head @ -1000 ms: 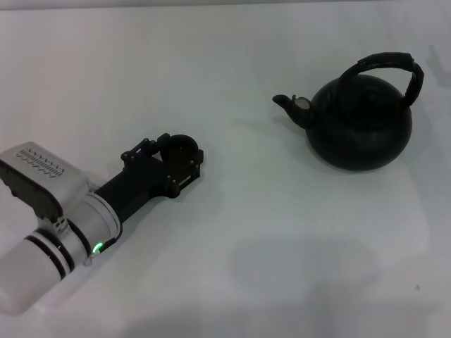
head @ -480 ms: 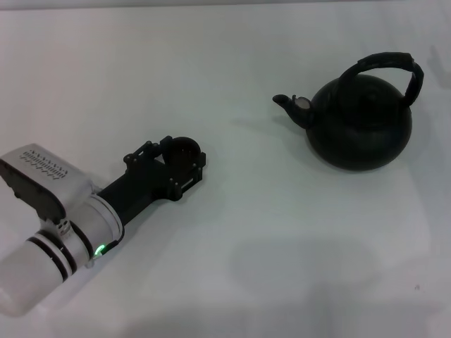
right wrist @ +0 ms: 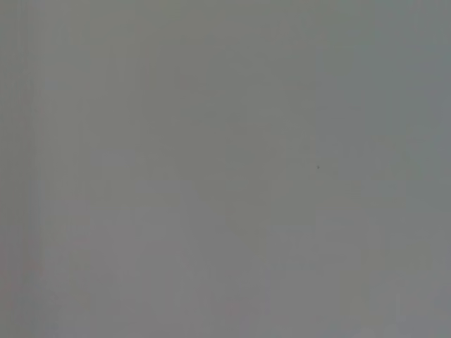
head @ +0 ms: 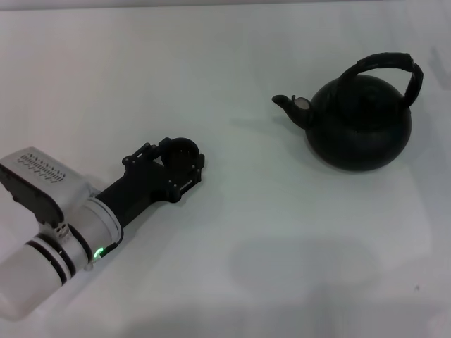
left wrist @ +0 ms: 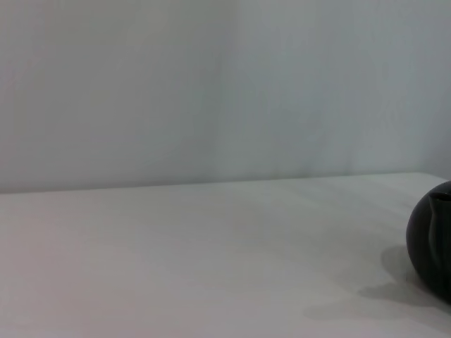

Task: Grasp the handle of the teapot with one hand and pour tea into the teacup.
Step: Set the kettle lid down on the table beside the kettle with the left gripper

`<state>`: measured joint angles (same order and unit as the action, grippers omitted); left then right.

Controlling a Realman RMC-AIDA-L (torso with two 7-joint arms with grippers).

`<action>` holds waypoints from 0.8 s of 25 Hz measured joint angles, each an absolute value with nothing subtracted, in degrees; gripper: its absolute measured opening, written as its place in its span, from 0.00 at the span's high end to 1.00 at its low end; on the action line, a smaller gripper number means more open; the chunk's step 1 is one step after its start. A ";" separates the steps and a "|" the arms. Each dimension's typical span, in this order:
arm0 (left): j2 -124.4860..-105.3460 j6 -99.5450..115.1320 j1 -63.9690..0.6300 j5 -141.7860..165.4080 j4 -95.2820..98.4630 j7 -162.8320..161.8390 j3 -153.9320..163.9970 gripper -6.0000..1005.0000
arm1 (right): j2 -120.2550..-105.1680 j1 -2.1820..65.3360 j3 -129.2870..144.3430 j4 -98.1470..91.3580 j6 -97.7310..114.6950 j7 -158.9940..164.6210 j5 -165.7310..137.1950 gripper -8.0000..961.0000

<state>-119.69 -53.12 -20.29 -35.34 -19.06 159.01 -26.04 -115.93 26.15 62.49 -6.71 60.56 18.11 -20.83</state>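
1. Versus the earlier head frames: the left gripper (head: 182, 158), black two-finger on a white and grey cylindrical arm with black rings, has slid slightly back toward the robot and to its left. The large round matte black teapot (head: 359, 123) has not moved.
2. The tiny round dark brown-black teacup (head: 180, 153) sits at the gripper tip, between the black finger frames and touching or nearly touching them. From the head view the jaws look closed around the cup, but dark on dark, so I can't fully confirm contact.
3. The cup is on the white tabletop (head: 268, 232) on the robot's left side, well apart from the teapot, which stands far right.
4. The gripper's long axis runs diagonally from near-left up toward centre, tip aimed roughly at the teapot side.
5. The teapot is upright; its short stubby spout with pale tip (head: 292, 105) points to the robot's left, toward the cup side. The thick black ribbed bail handle (head: 394, 65) arches over the top, untouched.
6. Left wrist view shows only table, wall, and a slice of the teapot's body (left wrist: 433, 239) at the frame edge.
7. The right gripper is not in view; the right wrist view is a blank grey field.
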 joint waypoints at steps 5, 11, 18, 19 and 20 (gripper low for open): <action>-119.61 -53.34 -20.07 -34.97 -19.08 159.05 -26.01 0.22 | -115.93 26.11 62.49 -6.62 60.64 18.10 -20.83 0.15; -119.50 -53.64 -19.74 -34.80 -19.05 159.08 -25.94 0.20 | -115.93 26.10 62.49 -6.47 61.63 18.10 -20.83 0.15; -119.46 -56.23 -19.21 -34.91 -18.72 159.08 -26.33 0.19 | -115.93 26.00 62.49 -6.33 62.04 18.10 -20.83 0.15; -119.43 -56.31 -19.12 -34.99 -18.69 159.08 -26.40 0.19 | -115.93 25.99 62.49 -6.32 62.05 18.10 -20.83 0.15; -119.41 -56.33 -19.05 -35.05 -18.67 159.08 -26.44 0.19 | -115.93 25.99 62.49 -6.32 62.05 18.10 -20.83 0.15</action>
<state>-119.41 -56.33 -19.05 -35.05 -18.67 159.08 -26.44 -115.93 25.99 62.49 -6.32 62.05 18.10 -20.83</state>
